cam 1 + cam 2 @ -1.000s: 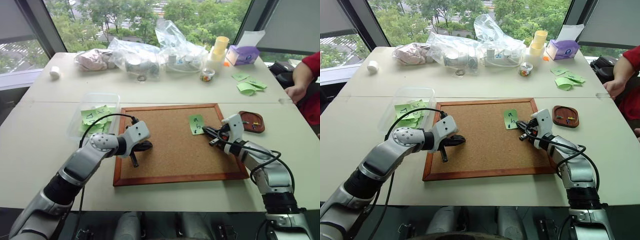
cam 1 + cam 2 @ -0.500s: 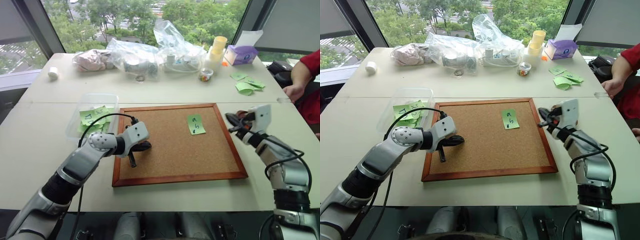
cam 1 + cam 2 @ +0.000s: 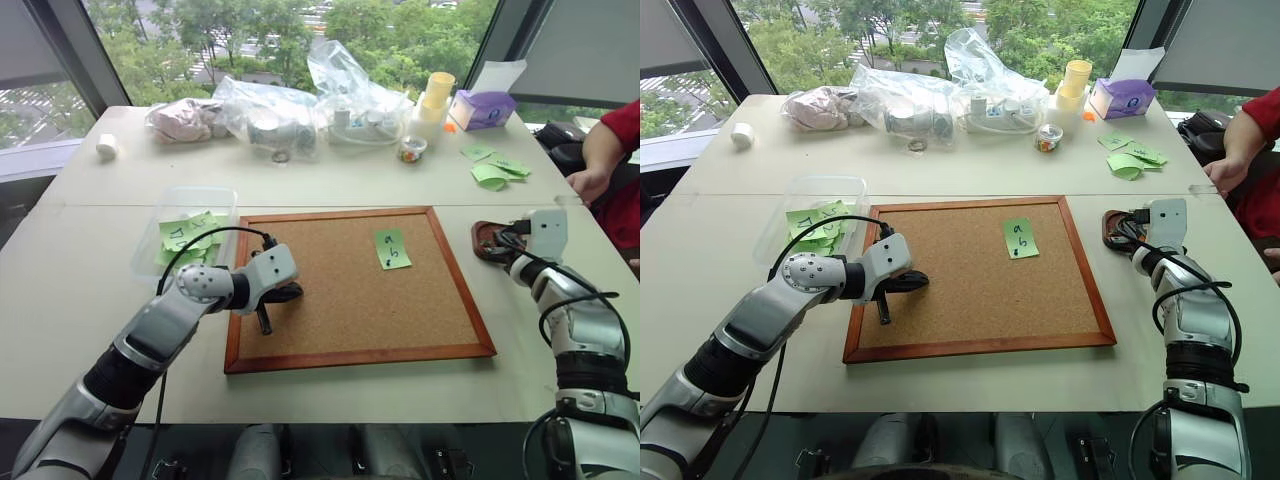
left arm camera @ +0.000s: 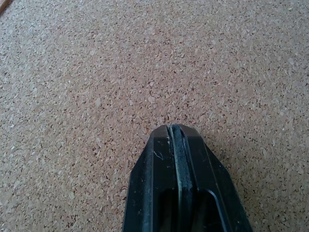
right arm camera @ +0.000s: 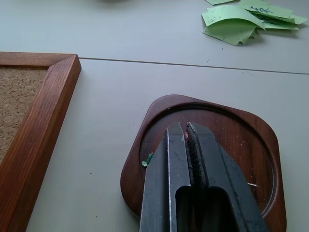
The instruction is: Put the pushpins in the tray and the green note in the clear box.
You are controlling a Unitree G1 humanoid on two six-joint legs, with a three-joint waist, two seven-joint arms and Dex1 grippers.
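The right pincer [image 5: 187, 133] hangs directly over the tray [image 5: 251, 130] near the desk's right edge, jaws pressed together on a red-headed pushpin [image 5: 186, 137], so the drop is straight down. The right forearm reaches forward, pointing nearly level. The green note [image 3: 392, 248] lies on the cork board [image 3: 340, 330]. The left pincer [image 4: 176, 140], closed and empty, rests on the cork beside the clear box [image 3: 190, 195], probably the nearer arm for it.

One tray [image 5: 251, 130], one corkboard [image 3: 350, 285], perhaps two pushpins [image 5: 147, 160].

bare cork [image 3: 340, 290] around green note [image 3: 392, 248], left claw [image 3: 290, 292] nearby
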